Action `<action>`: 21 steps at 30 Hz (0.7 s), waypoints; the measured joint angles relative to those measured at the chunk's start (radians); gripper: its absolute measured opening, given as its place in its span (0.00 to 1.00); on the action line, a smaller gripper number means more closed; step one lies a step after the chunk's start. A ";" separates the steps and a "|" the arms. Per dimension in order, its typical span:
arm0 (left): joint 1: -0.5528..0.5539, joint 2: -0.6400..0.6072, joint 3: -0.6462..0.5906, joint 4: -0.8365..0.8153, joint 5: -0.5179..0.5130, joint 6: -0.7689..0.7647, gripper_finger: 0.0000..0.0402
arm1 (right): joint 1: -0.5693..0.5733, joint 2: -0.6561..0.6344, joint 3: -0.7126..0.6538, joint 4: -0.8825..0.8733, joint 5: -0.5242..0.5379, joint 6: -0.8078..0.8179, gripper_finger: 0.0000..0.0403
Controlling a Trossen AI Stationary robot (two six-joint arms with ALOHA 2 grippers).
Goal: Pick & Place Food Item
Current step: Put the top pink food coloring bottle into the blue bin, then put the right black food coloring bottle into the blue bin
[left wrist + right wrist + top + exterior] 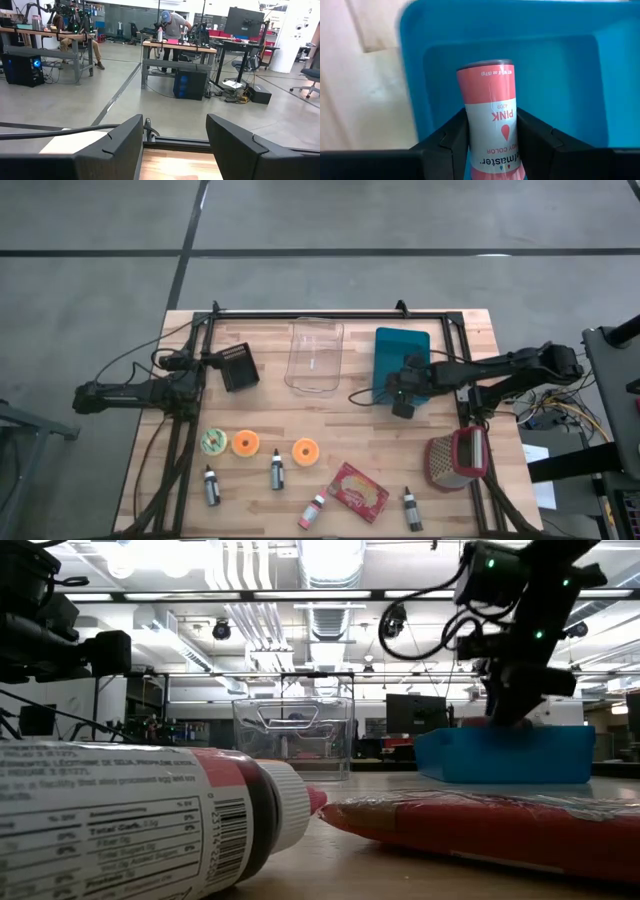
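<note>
Gripping a pink bottle (492, 120), the right tool (492, 137) hangs over the blue bin (560, 65). Left tool (172, 145), spread wide, waits at the worktop's (340, 430) left.

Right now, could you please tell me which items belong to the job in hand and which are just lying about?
In use: right pincer shut on the pink food colouring bottle, over the blue bin.

Lying about: clear container, grater, red packet, orange tape rolls, other small bottles.

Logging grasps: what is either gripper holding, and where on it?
Right gripper: pink food-colour bottle, fingers on its sides, over the blue bin. Left gripper holds nothing.
</note>
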 joint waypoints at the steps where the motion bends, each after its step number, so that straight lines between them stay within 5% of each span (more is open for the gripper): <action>1: 0.000 0.000 0.000 0.000 0.000 0.000 0.55 | -0.005 0.005 -0.006 0.011 -0.001 -0.001 0.33; 21: 0.000 0.000 0.000 0.000 0.000 0.000 0.55 | -0.045 0.022 -0.023 0.072 -0.074 -0.066 0.44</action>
